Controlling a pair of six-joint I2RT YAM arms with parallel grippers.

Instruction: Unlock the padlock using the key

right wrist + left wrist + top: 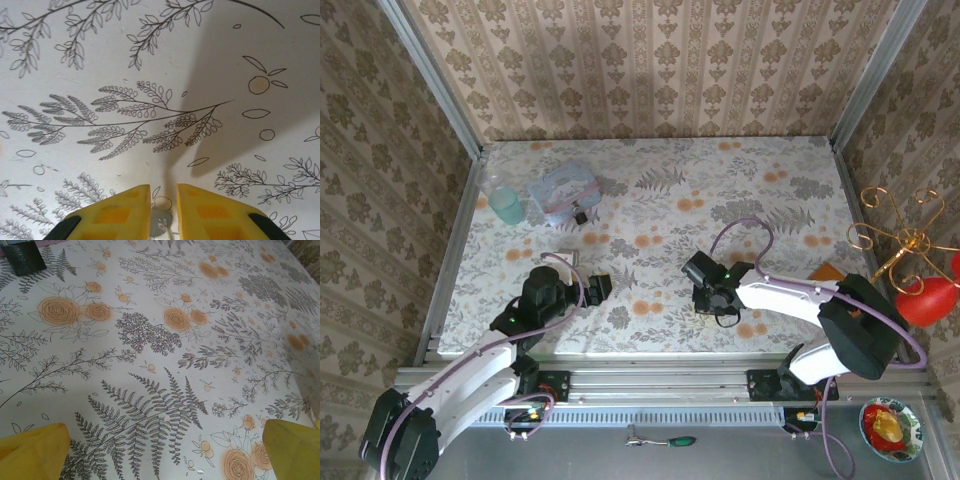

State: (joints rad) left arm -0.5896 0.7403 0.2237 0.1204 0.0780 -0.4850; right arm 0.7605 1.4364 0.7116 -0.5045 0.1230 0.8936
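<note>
- The padlock (580, 216) is seen lying on the worktop (770, 200) towards its far left, just beside the near edge of a clear zip bag (563, 190). It is also caught in the top left corner of the left wrist view.
- The padlock is touched by nothing, and both arms are set well apart from it. Whether its shackle is shut is too small to be told, but it is judged not yet unlocked.
- The key cannot be made out with certainty. A small grey metallic piece (160, 225) is glimpsed on the worktop in the slit between the right fingers (112, 215), and it may be the key.
- The task is judged to be at its very start. The key is yet to be secured, carried to the padlock, inserted and turned.
- The right jaws are drawn close together, with only a narrow gap left, and are held low over the worktop right of centre. Whether they are clenched on the grey piece cannot be told.
- The left jaws are fully released, with the fingers (30, 450) spread wide and nothing between them. They are held above bare printed worktop, nearer to the padlock than the right jaws.
</note>
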